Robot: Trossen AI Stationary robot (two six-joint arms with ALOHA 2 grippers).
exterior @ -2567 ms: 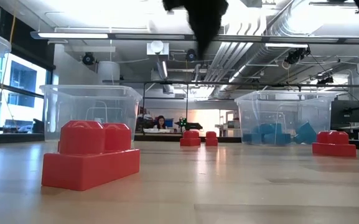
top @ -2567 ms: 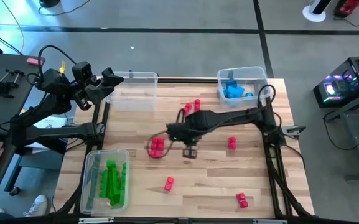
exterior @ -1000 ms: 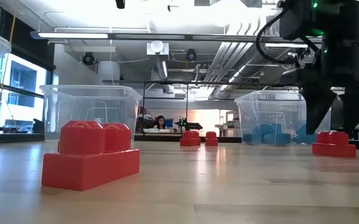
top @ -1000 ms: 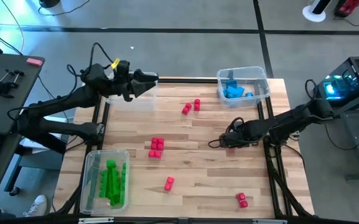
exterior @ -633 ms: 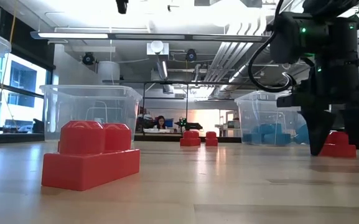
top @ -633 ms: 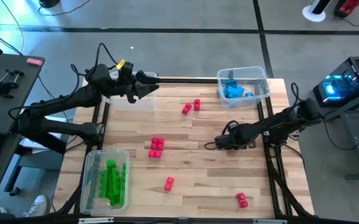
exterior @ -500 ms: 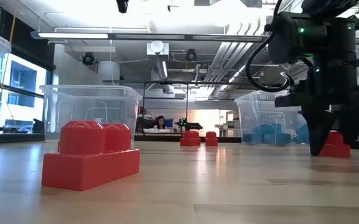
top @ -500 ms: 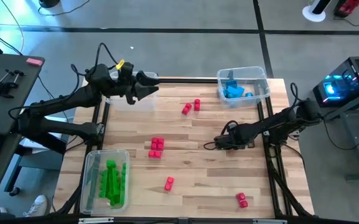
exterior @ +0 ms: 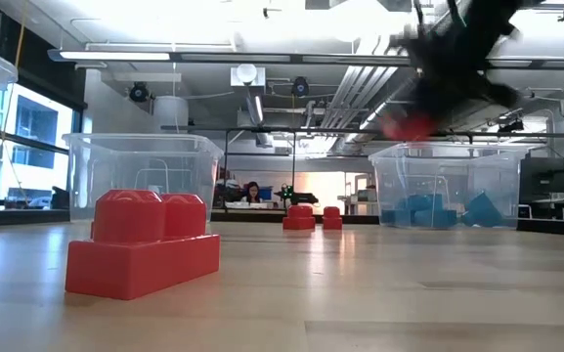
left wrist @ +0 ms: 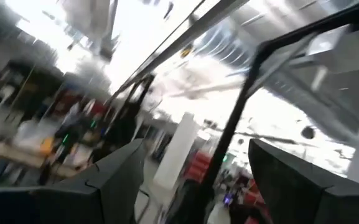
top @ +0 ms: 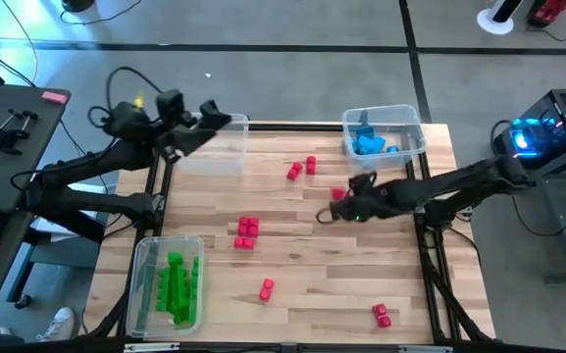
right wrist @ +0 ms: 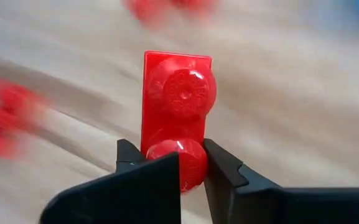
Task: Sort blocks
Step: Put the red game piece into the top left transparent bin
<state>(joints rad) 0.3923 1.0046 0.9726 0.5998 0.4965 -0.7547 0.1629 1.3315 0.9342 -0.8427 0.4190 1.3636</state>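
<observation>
While the table stood cluttered:
Right gripper (right wrist: 191, 167): clamped on a red block (right wrist: 177, 112) — lifted left of the blue-block bin (top: 400, 118).
Left gripper (top: 214, 125): fingers spread, holding nothing — far left of that bin.

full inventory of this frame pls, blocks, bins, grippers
held red block: 1, red, lifted off the table in the right gripper
loose red blocks: about six clusters, red, scattered over the table
blue blocks: several, blue, in the far-right bin
green blocks: several, green, in the near-left bin
clear bins: 3, clear, far left (looks empty), far right, near left
table: 1, light wood
left gripper: open, above the far-left bin
right gripper: shut on held red block, mid-table
</observation>
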